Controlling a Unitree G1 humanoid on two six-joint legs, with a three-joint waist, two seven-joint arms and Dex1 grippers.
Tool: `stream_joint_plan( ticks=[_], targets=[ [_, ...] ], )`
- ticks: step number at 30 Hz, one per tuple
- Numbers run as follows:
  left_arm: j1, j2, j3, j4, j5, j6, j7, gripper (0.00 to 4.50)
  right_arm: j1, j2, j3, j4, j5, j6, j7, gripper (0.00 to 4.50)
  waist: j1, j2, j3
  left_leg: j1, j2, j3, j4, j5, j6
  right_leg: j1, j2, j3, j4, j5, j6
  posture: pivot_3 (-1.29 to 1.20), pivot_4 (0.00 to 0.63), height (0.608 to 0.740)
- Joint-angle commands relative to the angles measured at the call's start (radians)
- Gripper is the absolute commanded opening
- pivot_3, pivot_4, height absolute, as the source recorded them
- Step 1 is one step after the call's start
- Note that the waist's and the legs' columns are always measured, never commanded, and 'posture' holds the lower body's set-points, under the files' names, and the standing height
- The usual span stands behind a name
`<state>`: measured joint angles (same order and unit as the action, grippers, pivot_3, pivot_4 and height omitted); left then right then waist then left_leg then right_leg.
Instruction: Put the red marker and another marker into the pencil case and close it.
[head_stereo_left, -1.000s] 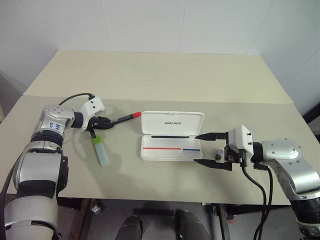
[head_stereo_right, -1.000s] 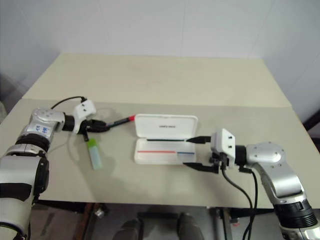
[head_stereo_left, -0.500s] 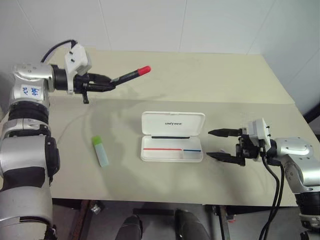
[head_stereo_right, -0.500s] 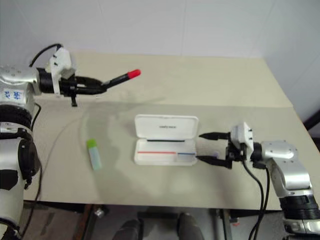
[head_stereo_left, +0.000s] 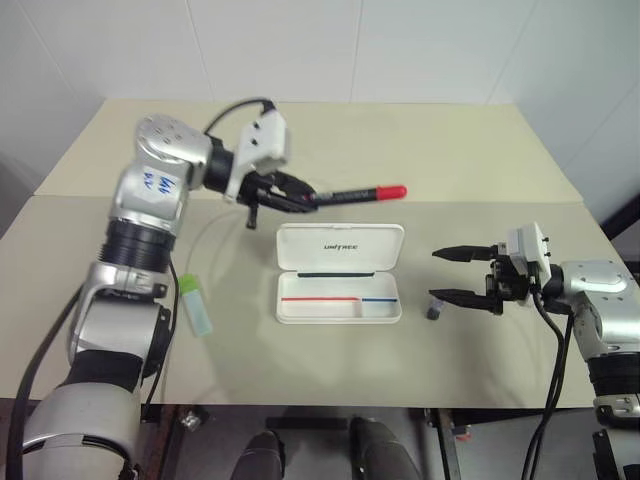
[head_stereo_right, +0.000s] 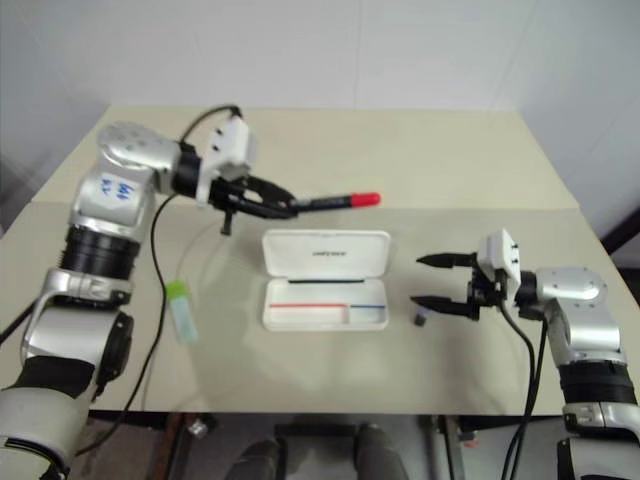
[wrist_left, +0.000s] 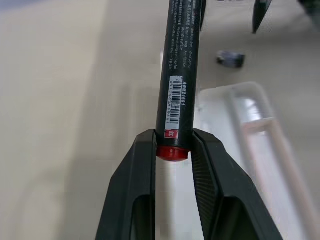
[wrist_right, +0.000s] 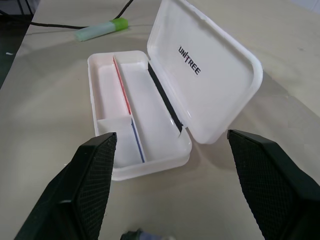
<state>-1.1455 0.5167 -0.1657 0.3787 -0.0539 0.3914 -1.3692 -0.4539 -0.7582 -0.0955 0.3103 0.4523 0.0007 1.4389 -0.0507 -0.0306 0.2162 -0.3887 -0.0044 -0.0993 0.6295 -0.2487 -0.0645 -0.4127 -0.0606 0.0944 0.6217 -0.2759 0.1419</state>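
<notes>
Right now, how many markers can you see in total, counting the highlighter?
2. The red marker is held in the left gripper, above the table behind the open pencil case. The green highlighter lies on the table, left of the case.

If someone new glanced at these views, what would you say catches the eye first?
Probably the red marker, held in the air by the left gripper above the far edge of the open white pencil case. Next, the right gripper, open wide to the case's right, and the green highlighter lying on the table to its left.
</notes>
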Motion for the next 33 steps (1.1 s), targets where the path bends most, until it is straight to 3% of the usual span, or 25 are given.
stream_joint_plan(
  ticks=[1,8,14,33],
  targets=[
    [0.004,-0.029,-0.036,-0.145,-0.011,0.179,0.075,0.64,0.017,0.004,-0.023,-0.055,0.009,-0.003,-0.022,4.50,-0.001,0.000,0.000,0.000,0.000,0.000,0.000,0.000,0.000,0.000,0.000,0.000,0.000,0.000,0.000,0.00,0.150,0.740],
    [0.048,-0.058,-0.171,-0.235,0.074,0.442,0.246,0.64,0.080,-0.012,-0.054,-0.115,0.026,0.015,-0.052,4.50,-0.006,0.000,0.000,0.002,-0.001,0.000,0.000,0.000,0.000,0.001,0.000,0.001,0.001,0.000,0.000,0.00,0.150,0.740],
    [0.094,-0.028,-0.261,-0.325,0.100,0.491,0.284,0.64,0.082,-0.023,-0.070,-0.111,0.022,0.020,-0.056,4.50,-0.005,0.000,0.000,0.002,-0.001,0.001,0.000,0.000,0.000,0.001,0.000,0.002,0.000,0.000,0.001,0.00,0.150,0.740],
    [0.213,-0.025,-0.328,-0.614,0.021,0.674,0.369,0.64,0.057,-0.014,-0.059,-0.100,0.013,0.023,-0.067,4.50,-0.003,0.000,0.000,0.002,-0.001,0.001,0.000,0.000,0.000,0.002,0.000,0.003,-0.001,0.000,0.001,0.00,0.150,0.740]
  ],
)
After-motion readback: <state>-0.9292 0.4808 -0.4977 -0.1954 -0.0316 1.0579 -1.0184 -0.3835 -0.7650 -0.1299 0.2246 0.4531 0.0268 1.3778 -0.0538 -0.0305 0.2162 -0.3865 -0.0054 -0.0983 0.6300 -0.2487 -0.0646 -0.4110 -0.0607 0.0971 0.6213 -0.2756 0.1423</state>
